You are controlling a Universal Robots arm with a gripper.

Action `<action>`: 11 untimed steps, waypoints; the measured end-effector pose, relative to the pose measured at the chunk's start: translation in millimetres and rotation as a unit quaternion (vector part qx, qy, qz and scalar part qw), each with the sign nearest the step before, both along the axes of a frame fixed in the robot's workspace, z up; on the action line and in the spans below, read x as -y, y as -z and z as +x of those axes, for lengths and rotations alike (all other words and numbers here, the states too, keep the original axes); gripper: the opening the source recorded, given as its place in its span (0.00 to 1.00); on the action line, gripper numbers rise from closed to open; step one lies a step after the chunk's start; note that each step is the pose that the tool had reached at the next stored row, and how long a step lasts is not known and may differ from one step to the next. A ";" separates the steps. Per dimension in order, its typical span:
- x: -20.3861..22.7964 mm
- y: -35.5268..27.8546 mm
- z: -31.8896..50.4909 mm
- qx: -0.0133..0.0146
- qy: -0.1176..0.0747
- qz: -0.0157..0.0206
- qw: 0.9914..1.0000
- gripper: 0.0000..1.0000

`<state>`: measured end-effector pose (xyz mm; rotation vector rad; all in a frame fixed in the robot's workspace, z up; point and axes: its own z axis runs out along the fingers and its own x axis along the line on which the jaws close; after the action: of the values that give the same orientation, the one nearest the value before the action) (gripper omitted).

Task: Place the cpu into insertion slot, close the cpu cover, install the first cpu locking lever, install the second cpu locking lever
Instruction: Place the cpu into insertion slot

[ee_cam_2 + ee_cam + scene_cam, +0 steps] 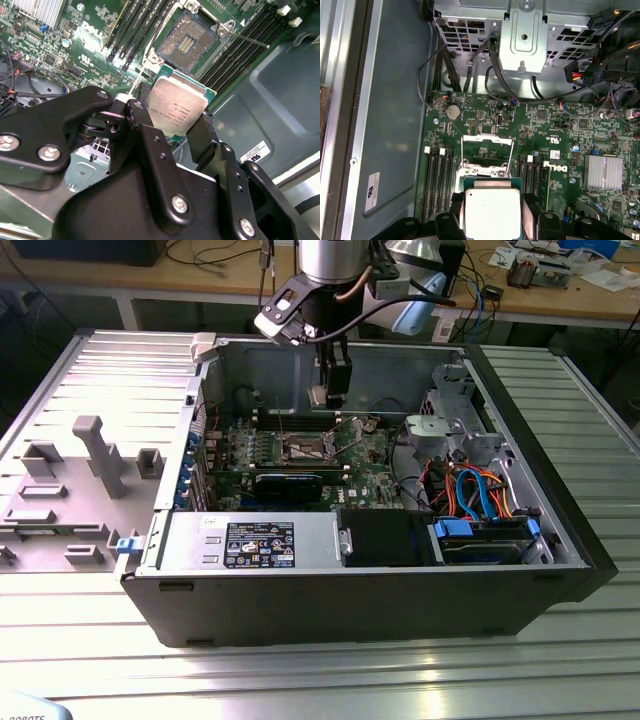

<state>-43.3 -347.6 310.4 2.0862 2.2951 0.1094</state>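
Black, the claw [171, 125] pinches the cpu [179, 102] by two opposite edges, one finger [142, 125] on each side. The chip's silver top faces both wrist views and its thin green rim shows along one edge. In the exterior view the claw [335, 380] hangs inside the computer case [350, 590], holding the cpu [318, 396] in the air, clear of the green motherboard [370, 465] and near the case's back wall. The insertion slot [186, 42] lies uncovered near the middle of the board, its dark contact field bare, with banks of memory slots [135, 30] along two of its sides. A thin metal lever [247, 40] juts from one slot corner. The case rests on a slatted metal bench [300, 670].
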 end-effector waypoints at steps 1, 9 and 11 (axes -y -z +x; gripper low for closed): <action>0.0 1.4 -0.6 0.000 0.000 0.000 1.000 0.54; -0.8 17.1 -3.2 0.000 0.018 0.000 1.000 0.54; -0.8 19.6 -3.9 0.000 0.018 0.000 1.000 0.54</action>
<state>-47.2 -346.8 290.9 2.1267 2.2569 0.1093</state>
